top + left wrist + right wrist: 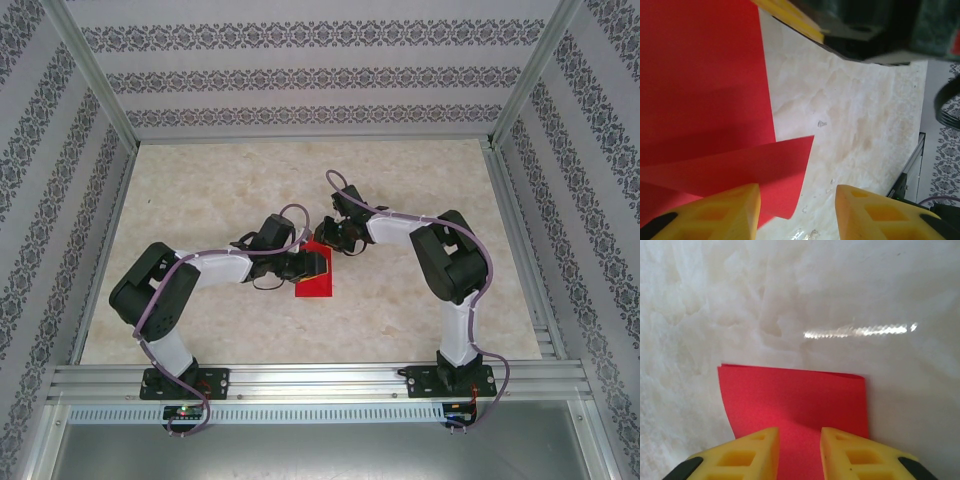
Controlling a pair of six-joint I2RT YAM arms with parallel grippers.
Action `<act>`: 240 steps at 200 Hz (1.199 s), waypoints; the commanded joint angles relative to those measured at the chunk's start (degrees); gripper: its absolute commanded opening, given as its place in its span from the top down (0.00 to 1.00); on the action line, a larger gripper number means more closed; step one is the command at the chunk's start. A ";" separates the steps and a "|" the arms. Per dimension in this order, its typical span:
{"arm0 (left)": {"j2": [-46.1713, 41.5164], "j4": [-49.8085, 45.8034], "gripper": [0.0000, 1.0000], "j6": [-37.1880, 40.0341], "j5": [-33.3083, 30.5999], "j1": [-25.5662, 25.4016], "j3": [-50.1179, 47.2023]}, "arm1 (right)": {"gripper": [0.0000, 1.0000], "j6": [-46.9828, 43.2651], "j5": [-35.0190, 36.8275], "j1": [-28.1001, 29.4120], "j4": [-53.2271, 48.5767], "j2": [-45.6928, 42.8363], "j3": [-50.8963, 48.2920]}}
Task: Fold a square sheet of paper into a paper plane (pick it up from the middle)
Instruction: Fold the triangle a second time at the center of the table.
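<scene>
Top external view: the partly folded square sheet of paper (314,287) lies mid-counter (200,200). At its 10 o'clock, the left gripper (796,192) has its jaws partly open over a raised flap. At 1 o'clock, the right gripper (799,432) has its jaws narrowly parted and holds nothing.

A: Walls?
B: Three wallpapered walls (300,75), white with dark ornamental bands: left, far, right. Aluminium posts (93,75) at both far corners.
A: Surface, light?
B: Table (400,180), pale marbled beige; aluminium rail (320,382) along near edge; one bright glare streak (860,331).
</scene>
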 commanded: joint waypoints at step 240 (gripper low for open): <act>1.34 -0.72 0.83 1.01 -5.00 -0.62 -0.81 | 0.74 -11.67 -7.87 1.49 -3.16 -14.55 -14.25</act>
